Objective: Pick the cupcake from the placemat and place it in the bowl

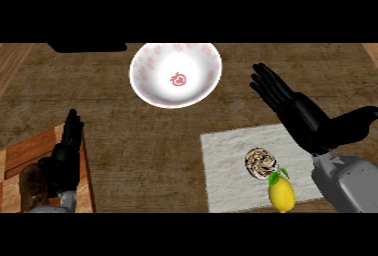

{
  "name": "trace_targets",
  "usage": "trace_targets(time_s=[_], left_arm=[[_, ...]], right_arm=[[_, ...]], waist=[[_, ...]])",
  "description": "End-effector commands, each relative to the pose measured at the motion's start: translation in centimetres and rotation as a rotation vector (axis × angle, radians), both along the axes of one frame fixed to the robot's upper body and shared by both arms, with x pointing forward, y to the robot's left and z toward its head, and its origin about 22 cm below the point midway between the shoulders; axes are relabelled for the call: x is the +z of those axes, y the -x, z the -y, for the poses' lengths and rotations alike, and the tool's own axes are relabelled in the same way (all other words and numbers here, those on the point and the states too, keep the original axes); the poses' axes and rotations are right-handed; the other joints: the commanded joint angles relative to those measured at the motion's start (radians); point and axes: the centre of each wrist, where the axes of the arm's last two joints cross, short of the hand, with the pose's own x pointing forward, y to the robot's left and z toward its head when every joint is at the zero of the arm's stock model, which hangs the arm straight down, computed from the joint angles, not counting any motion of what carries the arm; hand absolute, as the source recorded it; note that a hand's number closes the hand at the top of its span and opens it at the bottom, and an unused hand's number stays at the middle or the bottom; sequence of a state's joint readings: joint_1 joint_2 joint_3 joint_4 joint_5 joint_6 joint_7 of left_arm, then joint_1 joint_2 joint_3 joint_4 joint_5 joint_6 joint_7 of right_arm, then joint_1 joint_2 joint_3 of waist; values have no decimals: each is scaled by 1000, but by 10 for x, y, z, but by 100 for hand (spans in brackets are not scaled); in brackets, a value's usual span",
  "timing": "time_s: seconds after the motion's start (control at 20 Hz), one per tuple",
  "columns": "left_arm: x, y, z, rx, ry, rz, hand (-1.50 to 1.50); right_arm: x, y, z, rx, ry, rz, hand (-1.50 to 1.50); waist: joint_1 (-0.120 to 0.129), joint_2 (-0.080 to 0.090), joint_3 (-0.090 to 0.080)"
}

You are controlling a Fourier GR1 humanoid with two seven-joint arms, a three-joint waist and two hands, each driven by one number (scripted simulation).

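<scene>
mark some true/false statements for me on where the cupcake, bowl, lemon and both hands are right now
1. The cupcake lies on the placemat. True.
2. The bowl already holds the cupcake. False: the cupcake is on the placemat, apart from the bowl.
3. The right hand is open and holds nothing. True.
4. The lemon sits beside the bowl. False: it lies at the placemat's near edge, right next to the cupcake.
5. The left hand is curled round the cupcake. False: it rests open at the view's left, over a wooden board, far from the cupcake.
</scene>
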State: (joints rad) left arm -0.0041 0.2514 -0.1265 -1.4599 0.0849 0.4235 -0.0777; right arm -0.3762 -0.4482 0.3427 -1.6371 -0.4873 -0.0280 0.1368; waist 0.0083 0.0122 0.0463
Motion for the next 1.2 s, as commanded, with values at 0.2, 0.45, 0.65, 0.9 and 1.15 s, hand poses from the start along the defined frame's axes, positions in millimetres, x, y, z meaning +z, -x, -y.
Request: trace_targets(time_s=[0.2,0.45,0.65,0.9,1.15], left_arm=[[23,-22,29,-193,12,51,0],[17,-14,31,-200,82,-3,0],[29,-18,32,-259,84,8,0],[41,-32,43,-289,86,3,0],[42,-29,28,-298,64,16,0]], right_arm=[[-67,26,-26,-375,204,-155,150],[-71,24,20,-858,305,62,-150],[-86,64,-42,-982,142,225,-150],[-97,97,-61,-1092,217,357,-150],[-96,109,-38,-1147,385,222,-150]], waist=[[-43,-17,-50],[-125,-44,-50],[-81,-35,-48],[-56,-24,-52],[-50,-21,-56]])
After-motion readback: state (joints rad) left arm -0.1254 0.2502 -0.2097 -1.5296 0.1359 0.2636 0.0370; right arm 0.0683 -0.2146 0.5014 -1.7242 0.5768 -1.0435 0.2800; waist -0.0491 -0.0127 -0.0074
